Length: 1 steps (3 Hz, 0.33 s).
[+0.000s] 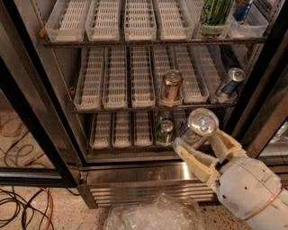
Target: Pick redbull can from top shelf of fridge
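Observation:
My gripper (pixel 197 137) is shut on the redbull can (pixel 200 124), a slim can whose shiny silver lid with pull tab faces the camera. I hold it in front of the fridge (pixel 148 179), at the level of the lowest rack on the right. The cream fingers (pixel 193 159) clasp the can from both sides. The top shelf (pixel 153 42), a wire rack with white slotted trays (pixel 105 20), runs across the top of the view, well above the gripper.
A copper-gold can (pixel 171 85) and a tilted blue-and-silver can (pixel 229 83) stand on the middle rack. A green-and-black can (pixel 215 13) is on the top shelf's right. Two cans (pixel 165 131) sit low. The black door frame (pixel 36 112), cables (pixel 22 206) and a plastic bag (pixel 153 218) are nearby.

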Available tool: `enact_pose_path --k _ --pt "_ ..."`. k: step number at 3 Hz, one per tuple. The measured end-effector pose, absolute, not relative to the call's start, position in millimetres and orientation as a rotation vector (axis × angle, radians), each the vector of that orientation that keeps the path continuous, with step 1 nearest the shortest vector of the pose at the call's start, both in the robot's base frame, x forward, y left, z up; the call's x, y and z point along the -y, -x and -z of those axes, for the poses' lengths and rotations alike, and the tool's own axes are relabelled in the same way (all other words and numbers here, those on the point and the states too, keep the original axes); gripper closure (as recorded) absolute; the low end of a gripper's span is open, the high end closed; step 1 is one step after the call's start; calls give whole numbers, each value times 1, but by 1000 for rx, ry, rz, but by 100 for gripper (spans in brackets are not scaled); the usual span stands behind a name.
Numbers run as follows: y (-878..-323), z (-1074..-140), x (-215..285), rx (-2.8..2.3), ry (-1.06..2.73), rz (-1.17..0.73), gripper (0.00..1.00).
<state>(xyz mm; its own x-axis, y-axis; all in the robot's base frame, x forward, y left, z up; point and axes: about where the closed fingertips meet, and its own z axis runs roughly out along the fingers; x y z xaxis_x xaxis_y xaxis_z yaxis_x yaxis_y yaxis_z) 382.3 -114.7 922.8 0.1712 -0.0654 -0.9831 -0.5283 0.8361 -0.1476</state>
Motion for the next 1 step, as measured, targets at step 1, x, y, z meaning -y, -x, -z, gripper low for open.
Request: enact_pose_path --k 1 --pt "-374 -909 99 -1408 597 -393 100"
